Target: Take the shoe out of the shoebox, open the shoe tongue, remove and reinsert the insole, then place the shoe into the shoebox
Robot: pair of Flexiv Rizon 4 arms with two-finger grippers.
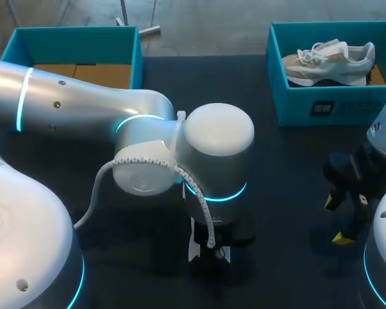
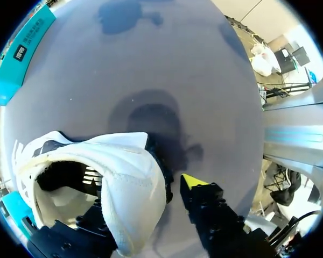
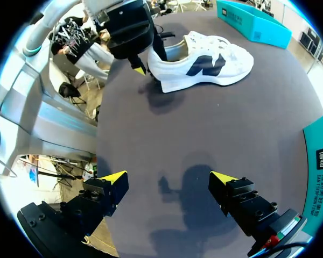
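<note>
Beneath left arm (image 1: 83, 103), hidden overhead, left claw (image 3: 147, 61) gripping shoe (image 3: 204, 67), right claw (image 3: 169, 178) wide open

Our head camera sits high behind us, looking steeply down on the dark matte table (image 1: 289, 154) from far enough to take in both far corners, though our silver left arm (image 1: 116, 116) crowds the near middle. Our left wrist camera hangs very close over the heel of the white low-top sneaker with a dark side emblem (image 2: 134, 183), facing across the tabletop to an open teal cardboard box (image 2: 21, 54) at its edge. Our right wrist camera rides low, well apart from that sneaker, facing across to it and our left arm; the wrist views share the sneaker, and all three the tabletop and a teal box.
</note>
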